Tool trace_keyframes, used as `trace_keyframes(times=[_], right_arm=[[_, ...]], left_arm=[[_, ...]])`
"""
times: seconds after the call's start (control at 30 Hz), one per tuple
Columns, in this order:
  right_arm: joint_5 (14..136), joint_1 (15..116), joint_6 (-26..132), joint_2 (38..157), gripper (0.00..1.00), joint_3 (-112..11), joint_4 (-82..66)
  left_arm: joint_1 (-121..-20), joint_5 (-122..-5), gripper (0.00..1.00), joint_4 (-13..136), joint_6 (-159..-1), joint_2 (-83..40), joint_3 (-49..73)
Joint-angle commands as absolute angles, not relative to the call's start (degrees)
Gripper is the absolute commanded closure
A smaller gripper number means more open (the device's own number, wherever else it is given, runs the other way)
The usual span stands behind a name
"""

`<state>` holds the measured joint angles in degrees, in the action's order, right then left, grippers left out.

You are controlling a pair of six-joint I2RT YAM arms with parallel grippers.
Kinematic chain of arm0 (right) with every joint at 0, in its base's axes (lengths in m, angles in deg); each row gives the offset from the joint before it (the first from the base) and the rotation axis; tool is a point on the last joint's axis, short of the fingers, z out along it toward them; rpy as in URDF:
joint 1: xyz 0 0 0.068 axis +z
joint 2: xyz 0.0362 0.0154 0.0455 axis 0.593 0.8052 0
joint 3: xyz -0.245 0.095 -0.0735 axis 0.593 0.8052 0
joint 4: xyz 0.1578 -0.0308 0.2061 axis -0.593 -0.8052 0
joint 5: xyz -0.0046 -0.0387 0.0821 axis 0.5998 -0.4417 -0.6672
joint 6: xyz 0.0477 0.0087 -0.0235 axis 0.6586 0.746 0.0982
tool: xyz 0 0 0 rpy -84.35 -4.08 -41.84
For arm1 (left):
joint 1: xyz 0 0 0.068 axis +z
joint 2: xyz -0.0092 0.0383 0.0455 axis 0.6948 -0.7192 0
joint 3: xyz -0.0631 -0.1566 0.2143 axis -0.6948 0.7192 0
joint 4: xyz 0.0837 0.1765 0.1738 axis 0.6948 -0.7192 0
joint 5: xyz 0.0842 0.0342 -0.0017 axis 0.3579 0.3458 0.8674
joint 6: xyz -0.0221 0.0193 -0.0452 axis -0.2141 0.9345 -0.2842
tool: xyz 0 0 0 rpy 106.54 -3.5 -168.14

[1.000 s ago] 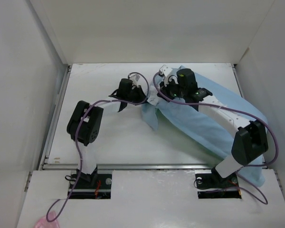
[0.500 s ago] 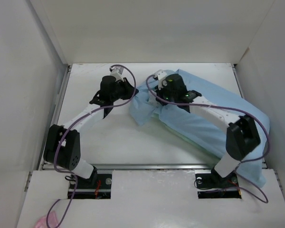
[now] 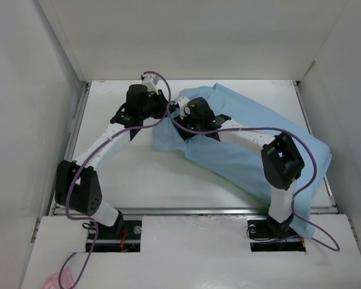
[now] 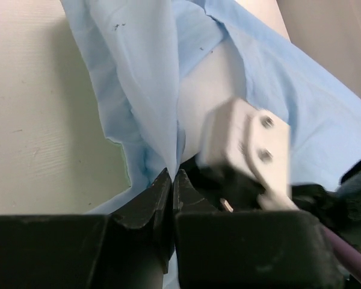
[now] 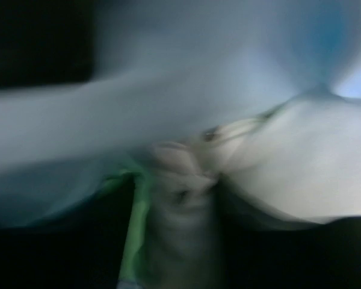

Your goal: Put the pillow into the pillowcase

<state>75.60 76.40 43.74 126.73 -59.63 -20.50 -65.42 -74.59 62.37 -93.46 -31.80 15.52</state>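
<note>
The light blue pillowcase (image 3: 253, 144) lies in a wrinkled band from the table's middle to its right front edge. My left gripper (image 3: 161, 111) is shut on the left hem of the pillowcase (image 4: 138, 72), with cloth pinched between the dark fingertips (image 4: 159, 183). My right gripper (image 3: 183, 113) sits just right of it at the same end of the case, and its white part (image 4: 246, 144) shows close by. The right wrist view is blurred: blue cloth (image 5: 168, 60) above, and a white mass, probably the pillow (image 5: 313, 162). The top view hides the pillow.
White enclosure walls (image 3: 54, 54) close in the table on the left, back and right. A metal rail (image 3: 186, 211) runs along the table's front edge. A small pink scrap (image 3: 55, 281) lies at the bottom left. Purple cables (image 3: 228, 127) loop over both arms.
Both grippers have moved left, dragging the pillowcase's left end with them, so it now spreads farther left. The left arm has stretched out, and the right elbow has swung left.
</note>
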Motion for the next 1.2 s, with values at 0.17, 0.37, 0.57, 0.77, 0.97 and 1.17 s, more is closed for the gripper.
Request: trace_keyframes(times=[0.17,0.37,0.57,0.77,0.97,1.17], right_arm=[[58.2,75.0,43.8,107.7,0.0,-57.0,-14.6],[66.0,71.0,47.8,99.4,0.0,-60.0,-21.6],[71.4,67.8,49.5,97.5,0.0,-56.0,-22.6],[74.4,67.8,50.7,99.7,0.0,-56.0,-24.9],[72.2,67.8,50.7,101.9,0.0,-56.5,-24.9],[70.8,70.3,44.3,105.9,0.0,-58.7,-26.3]], left_arm=[[-65.9,-67.8,0.63,61.4,-92.4,-25.8,11.7],[-65.9,-66.2,0.38,58.2,-90.0,-24.5,12.3],[-67.1,-71.3,0.37,56.3,-88.4,-28.7,11.8],[-67.7,-70.1,0.54,50.1,-88.4,-34.5,11.2],[-68.2,-62.2,0.56,44.2,-89.6,-37.8,10.6],[-69.2,-62.3,1.0,44.2,-89.6,-39.3,9.2]])
